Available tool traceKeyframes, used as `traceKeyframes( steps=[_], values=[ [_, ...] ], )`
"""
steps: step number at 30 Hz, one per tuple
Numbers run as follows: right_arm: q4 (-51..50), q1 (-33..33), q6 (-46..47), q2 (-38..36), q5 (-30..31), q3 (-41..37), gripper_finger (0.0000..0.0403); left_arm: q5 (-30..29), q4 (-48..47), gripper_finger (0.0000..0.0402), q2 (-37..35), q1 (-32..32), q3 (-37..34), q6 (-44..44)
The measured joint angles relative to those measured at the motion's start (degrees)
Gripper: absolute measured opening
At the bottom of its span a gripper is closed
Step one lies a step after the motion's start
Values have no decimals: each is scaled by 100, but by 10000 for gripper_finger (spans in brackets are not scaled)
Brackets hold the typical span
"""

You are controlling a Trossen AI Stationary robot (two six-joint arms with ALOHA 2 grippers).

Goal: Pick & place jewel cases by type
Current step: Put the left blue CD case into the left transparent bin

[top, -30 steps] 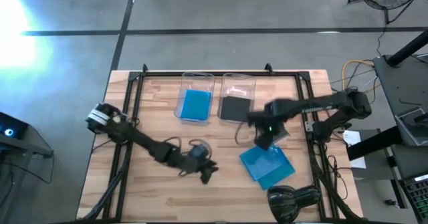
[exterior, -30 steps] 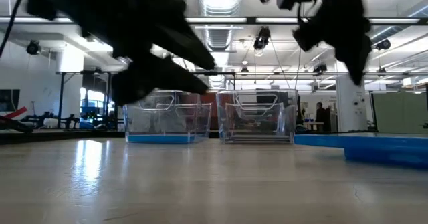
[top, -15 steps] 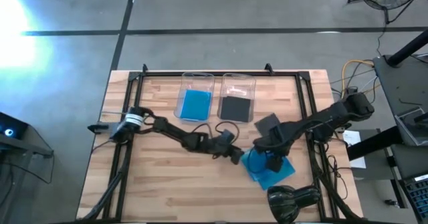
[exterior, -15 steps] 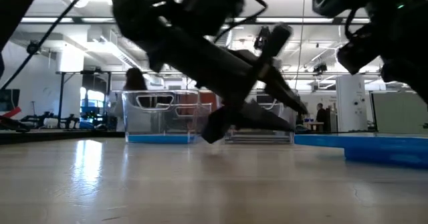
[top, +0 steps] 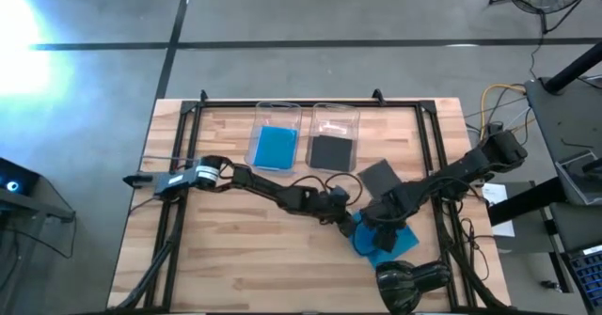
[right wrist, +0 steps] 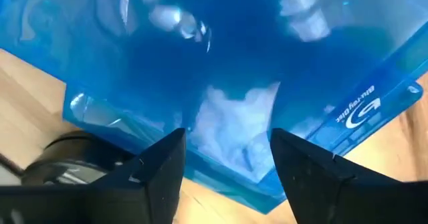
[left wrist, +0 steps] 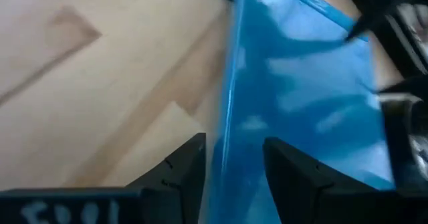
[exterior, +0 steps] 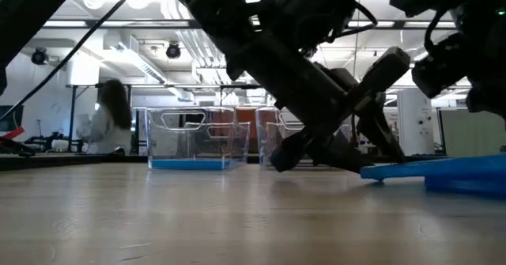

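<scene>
Two translucent blue jewel cases (top: 403, 244) lie stacked and offset near the table's near right. In the low view the blue cases (exterior: 466, 174) show a slanting top. My left gripper (top: 356, 223) reaches in low from the left, open. Its fingers stand either side of the upper blue case's edge (left wrist: 227, 83). My right gripper (top: 381, 232) is open above the same stack (right wrist: 234, 63), fingers pointing down. A dark jewel case (top: 381, 176) lies flat on the wood beside them. One blue case (top: 275, 148) and one dark case (top: 331, 151) rest in the clear trays. My left gripper has the upper blue case's left edge (left wrist: 224, 137) between its open fingers, coming in slanting from the table's left. Whether a finger touches the case, I cannot tell.
Two clear trays (top: 278, 108) (top: 336, 110) stand side by side at the far middle. A dark rounded device (top: 414, 282) sits at the near edge beside the blue stack. A black frame rail (top: 435, 136) runs along the table's sides. Bare wood shows at the near left.
My left gripper has swept from the table's near middle toward the right, reaching the blue stack. My right gripper has moved from beside the right tray toward the near edge and down over the stack. The stack's top now slants in the low view.
</scene>
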Motion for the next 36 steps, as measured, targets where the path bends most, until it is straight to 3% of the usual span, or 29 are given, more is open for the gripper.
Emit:
traceKeyframes(
  steps=[9,21,28,31,36],
  values=[
    [81,29,113,-15,548,-272,201,1504,423,129,-1,61,12,242],
    [897,27,568,-13,1081,-294,183,1647,855,129,-1,59,-86,67],
    [934,26,697,3,1812,-48,182,1655,863,125,-1,51,-96,222],
    [834,15,644,-91,2064,149,182,1636,1063,104,-15,53,-130,322],
    [186,25,515,-333,2066,524,182,1649,1476,30,-17,69,-163,329]
  ],
)
